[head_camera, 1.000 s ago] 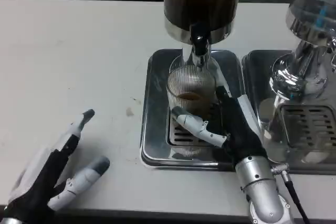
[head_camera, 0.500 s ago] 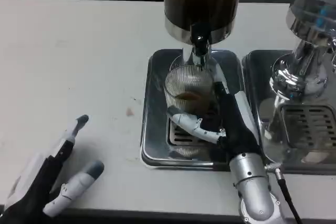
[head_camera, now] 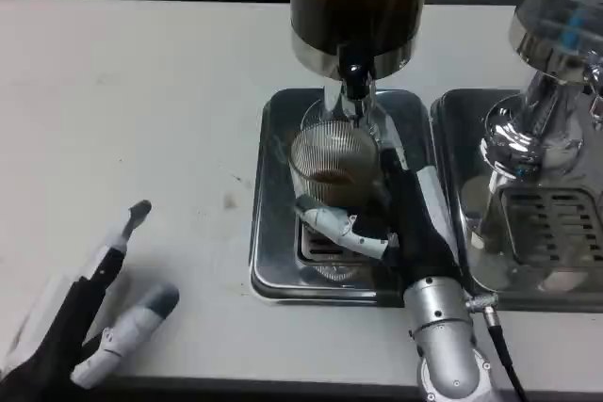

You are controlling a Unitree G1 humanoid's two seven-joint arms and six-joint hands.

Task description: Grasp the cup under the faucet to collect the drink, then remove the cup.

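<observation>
Bench (head_camera: 141, 91) is white and wide, with a few small dark marks near the left hand. On it sits a steel drip tray (head_camera: 268, 233) with a slotted grate, and a second tray (head_camera: 452, 138) just beside it on the right under a shiny chrome machine (head_camera: 542, 91). The ribbed glass cup (head_camera: 332, 159) stands on the first tray, right under the black faucet (head_camera: 353, 77) of the dark drink dispenser (head_camera: 358, 7), with some brown drink inside. The right hand (head_camera: 396, 223) is closing on the cup, fingers (head_camera: 339, 226) at its lower wall. The left hand (head_camera: 89, 317) hovers above the bench, fingers spread and holding nothing. Behind the bench the room is dark.
</observation>
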